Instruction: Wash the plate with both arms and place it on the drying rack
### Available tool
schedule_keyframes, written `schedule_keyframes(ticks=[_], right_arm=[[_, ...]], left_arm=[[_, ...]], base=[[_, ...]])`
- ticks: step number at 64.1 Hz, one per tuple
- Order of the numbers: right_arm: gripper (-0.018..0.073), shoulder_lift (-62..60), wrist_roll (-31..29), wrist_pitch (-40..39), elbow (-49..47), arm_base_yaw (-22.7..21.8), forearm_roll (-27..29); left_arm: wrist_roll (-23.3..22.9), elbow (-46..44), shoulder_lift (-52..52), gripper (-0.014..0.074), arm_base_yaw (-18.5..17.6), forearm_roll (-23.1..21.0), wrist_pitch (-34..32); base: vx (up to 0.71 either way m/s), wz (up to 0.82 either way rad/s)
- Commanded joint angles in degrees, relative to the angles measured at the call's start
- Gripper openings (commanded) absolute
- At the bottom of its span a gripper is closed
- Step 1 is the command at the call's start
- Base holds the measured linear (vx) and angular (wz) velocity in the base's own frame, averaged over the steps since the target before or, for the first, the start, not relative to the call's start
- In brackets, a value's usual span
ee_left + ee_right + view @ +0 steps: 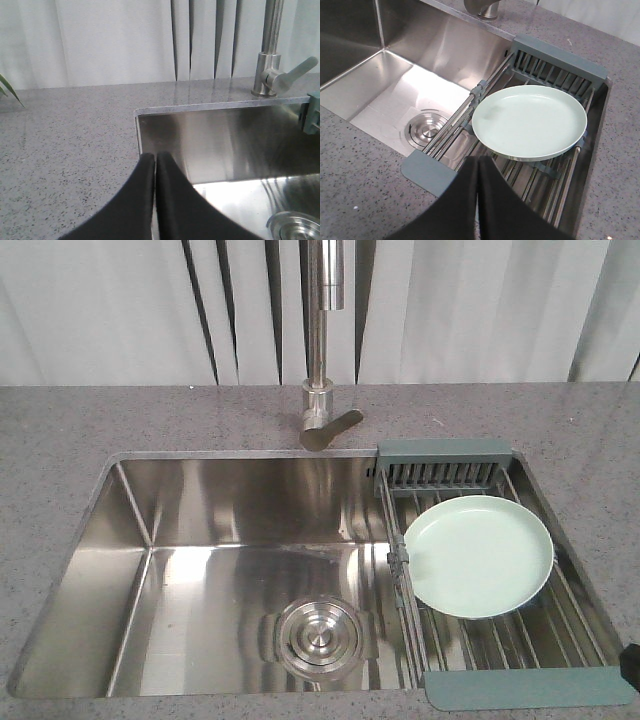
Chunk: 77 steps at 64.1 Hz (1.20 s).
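Your item list: plate (529, 122) flat on rack (555, 75), just ahead of right gripper (477, 165), fingers pressed together, empty. Left gripper (155, 162) likewise closed, empty, sink (220, 145) ahead.

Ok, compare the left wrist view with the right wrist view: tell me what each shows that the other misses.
Only the left wrist view shows the faucet's upright pipe and a leaf tip. Only the right wrist view shows the plate lying face up on the drying rack. Both show the sink basin, its drain, grey countertop, and that camera's own gripper, left and right, shut.
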Motion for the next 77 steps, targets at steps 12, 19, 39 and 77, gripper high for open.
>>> schedule_keyframes(ticks=[12, 19, 39, 77], right_arm=[[-0.0004, 0.5, -0.1, -3.1, -1.5, -0.2, 1.3], [-0.0004, 0.5, -0.1, -3.1, -1.5, -0.2, 1.3], [-0.0004, 0.5, -0.1, -3.1, -1.5, -0.2, 1.3], [-0.0004, -4.0, 4.1, -24.0, 11.2, 3.7, 0.3]], left_arm=[[0.1, 1.3, -0.9, -0.0006, 0.0, -0.6, -3.7], [0.1, 1.3, -0.9, -0.0006, 0.0, -0.6, -3.7], [0.1, 1.3, -0.9, -0.0006, 0.0, -0.6, -3.7], [0.1, 1.3, -0.9, -0.0006, 0.0, -0.6, -3.7]], base=[[0.0, 0.0], [0.0, 0.0], [0.0, 0.0], [0.0, 0.0]])
